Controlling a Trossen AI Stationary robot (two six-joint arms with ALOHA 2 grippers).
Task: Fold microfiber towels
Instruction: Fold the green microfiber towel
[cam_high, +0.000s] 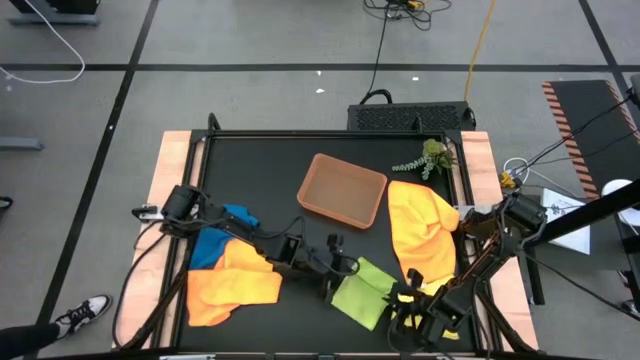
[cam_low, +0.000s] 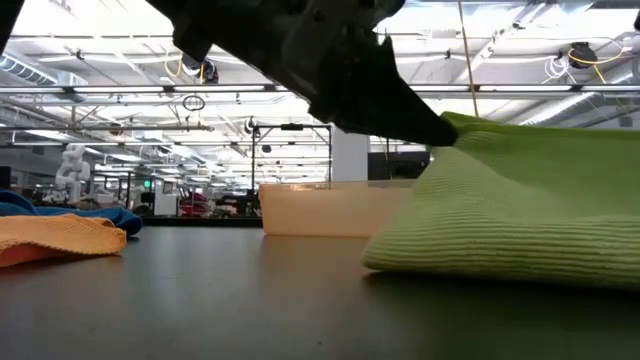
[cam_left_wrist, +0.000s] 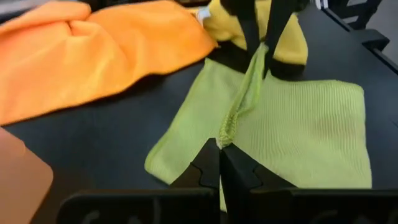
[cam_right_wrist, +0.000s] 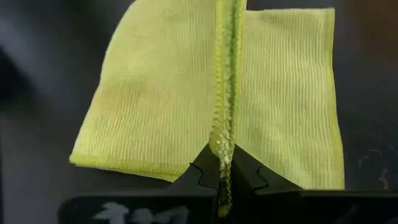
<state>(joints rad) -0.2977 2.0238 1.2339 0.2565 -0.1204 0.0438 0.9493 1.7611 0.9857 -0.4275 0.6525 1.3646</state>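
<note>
Left claw (cam_left_wrist: 219, 163) and right claw (cam_right_wrist: 222, 168) both clamped on the lime towel (cam_high: 362, 291) hem beside the tray (cam_high: 342, 189); I'd keep it taut and carry it across evenly.

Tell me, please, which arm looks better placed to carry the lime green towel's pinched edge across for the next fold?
Neither clearly: both hold it. The left gripper and right gripper are each shut on the raised edge of the lime green towel, at opposite ends, so they would probably move together.
</note>
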